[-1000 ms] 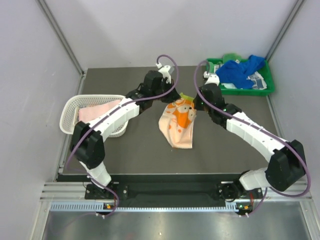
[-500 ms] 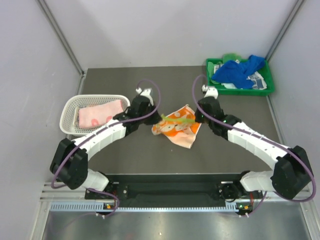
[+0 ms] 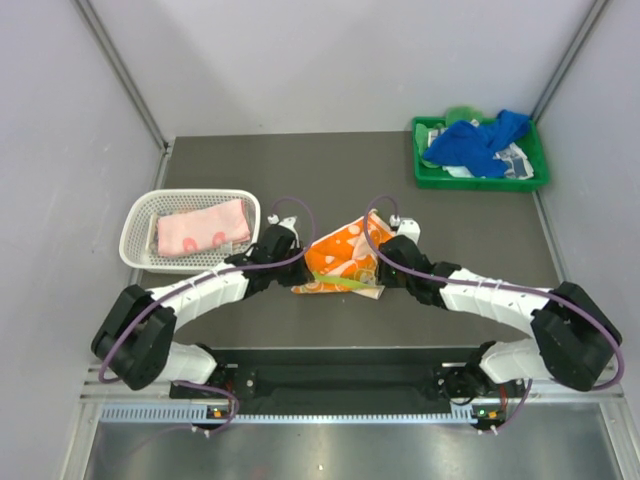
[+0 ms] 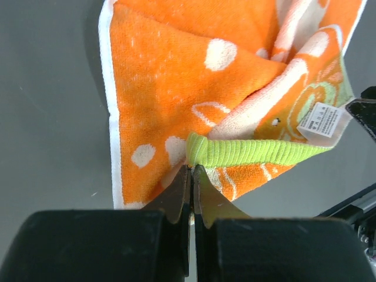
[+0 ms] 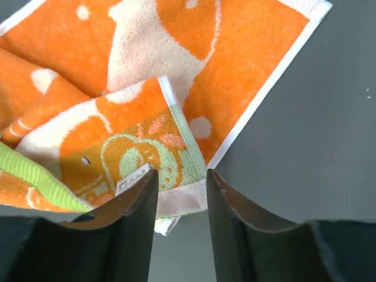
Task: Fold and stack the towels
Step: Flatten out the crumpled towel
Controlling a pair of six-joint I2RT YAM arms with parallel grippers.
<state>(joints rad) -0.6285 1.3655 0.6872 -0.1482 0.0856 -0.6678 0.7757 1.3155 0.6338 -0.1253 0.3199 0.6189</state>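
Orange towel (image 3: 335,258) lies half-folded, front-centre on table (image 3: 470,235). Left gripper (image 4: 191,171) pinches green hem (image 4: 252,151), jaws closed. Right gripper (image 5: 181,183) parted astride corner, gripping nothing. Best practice: align edges, lower hem flat before release.

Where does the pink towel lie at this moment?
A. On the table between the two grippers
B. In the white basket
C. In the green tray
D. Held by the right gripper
B: the pink towel lies folded inside the white basket, and the cloth that the arms work on is the orange towel.
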